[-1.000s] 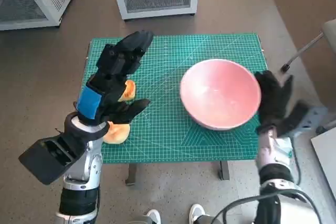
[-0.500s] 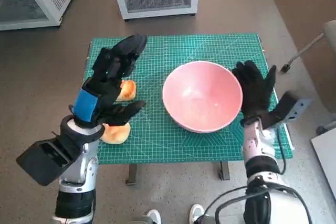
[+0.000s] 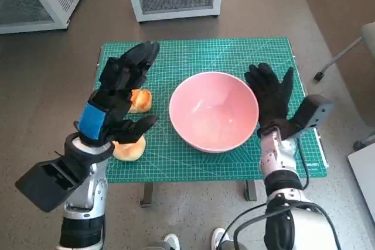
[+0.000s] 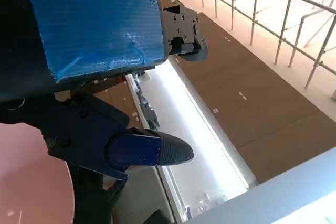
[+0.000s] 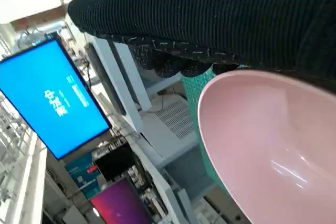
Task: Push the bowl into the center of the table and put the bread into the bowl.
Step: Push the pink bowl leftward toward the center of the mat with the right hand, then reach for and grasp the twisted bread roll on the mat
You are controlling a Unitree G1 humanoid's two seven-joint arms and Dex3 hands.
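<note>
The right hand, in its black knitted glove, is flat and spread, the edge opposite its thumb against the outer wall of the pink bowl; it grips nothing. The bowl sits near the middle of the green cutting mat. The left hand hangs over the mat's left side with fingers apart, holding nothing. Two pieces of bread lie beneath it: one just beside the bowl, another near the mat's front edge.

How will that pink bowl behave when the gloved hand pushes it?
The pink bowl looks rigid and light, so it should slide over the green mat. Its rounded underside may let it rock or tip if the right hand presses high on the rim.
</note>
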